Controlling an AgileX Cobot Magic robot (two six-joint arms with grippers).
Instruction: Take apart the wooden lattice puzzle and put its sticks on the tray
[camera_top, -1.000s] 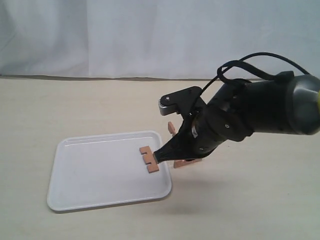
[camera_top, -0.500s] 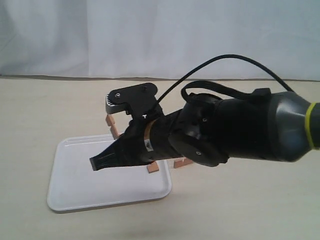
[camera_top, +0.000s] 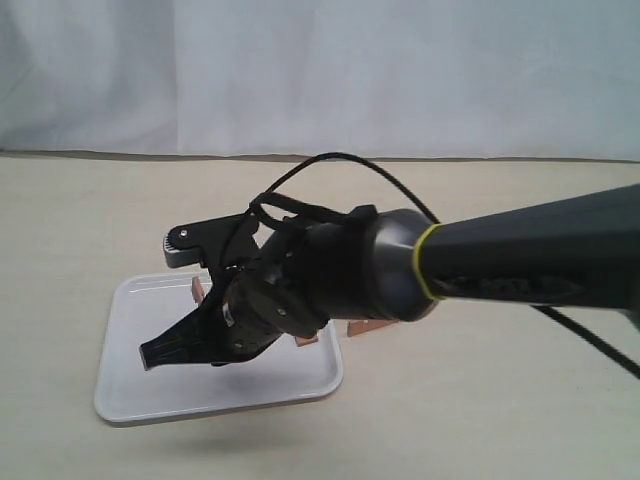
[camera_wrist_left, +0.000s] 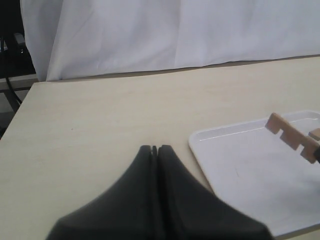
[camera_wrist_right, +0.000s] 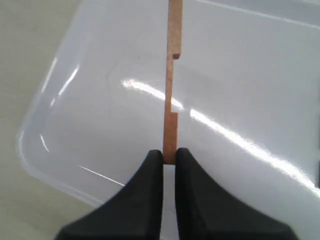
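The right gripper (camera_wrist_right: 169, 156) pinches one end of a stick (camera_wrist_right: 172, 75). The stick points straight out from its fingertips, up in the air over the white tray (camera_wrist_right: 75, 115), with its notches along one side. The left gripper (camera_wrist_left: 155, 150) is pressed together and holds nothing, near the tray.

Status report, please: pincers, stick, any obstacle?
Right pincer shut on stick, over tray. Left pincer shut, empty. Another stick on tray. No obstacle seen.
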